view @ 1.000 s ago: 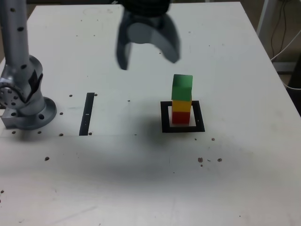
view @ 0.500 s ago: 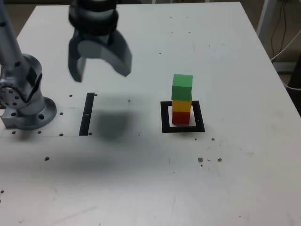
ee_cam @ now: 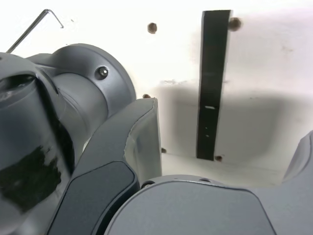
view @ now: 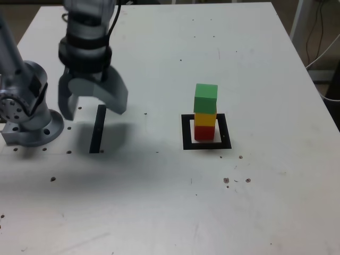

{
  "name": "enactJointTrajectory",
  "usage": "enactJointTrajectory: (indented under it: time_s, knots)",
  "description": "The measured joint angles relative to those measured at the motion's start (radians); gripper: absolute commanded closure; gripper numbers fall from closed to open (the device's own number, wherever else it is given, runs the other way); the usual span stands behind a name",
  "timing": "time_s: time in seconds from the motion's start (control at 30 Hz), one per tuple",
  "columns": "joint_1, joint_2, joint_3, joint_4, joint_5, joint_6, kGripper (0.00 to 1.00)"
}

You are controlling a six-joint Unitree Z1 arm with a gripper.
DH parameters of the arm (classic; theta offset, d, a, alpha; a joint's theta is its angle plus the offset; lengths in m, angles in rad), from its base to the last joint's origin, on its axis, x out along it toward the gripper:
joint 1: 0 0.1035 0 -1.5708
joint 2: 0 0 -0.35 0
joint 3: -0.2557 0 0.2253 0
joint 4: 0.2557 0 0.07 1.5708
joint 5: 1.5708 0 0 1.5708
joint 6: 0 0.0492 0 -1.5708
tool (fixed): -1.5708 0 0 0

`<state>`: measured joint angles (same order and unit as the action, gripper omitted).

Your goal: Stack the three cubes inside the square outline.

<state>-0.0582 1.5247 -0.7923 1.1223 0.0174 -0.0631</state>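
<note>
Evidently, the three cubes are stacked as the task requires, with the black square outline taken as landmark. Nearest the wrist view, the jaws (view: 95, 108) are spread, with nothing held between them. Over the last second they have been carried away from the stack, and are now suspended above the strip, near the arm's base (view: 34, 127). Well apart from the strip, toward the exterior view's right, the square outline (view: 188, 144) lies flat on the worktop (view: 133, 212). Within its frame the red cube (view: 204, 132) is seated; on it the yellow cube (view: 205, 119) is borne, topped by the green cube (view: 205, 99). The column has been left unchanged by the withdrawal; only parking is judged to remain.
</note>
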Motion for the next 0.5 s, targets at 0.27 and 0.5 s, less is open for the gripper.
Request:
enactJointTrajectory:
  time_s: [0.27, 0.5]
  knots:
    - [0.0, 0.0, 0.02, -0.026, -0.003, 0.0, 0.0]
    - [0.0, 0.0, 0.022, -0.039, 0.001, 0.0, 0.0]
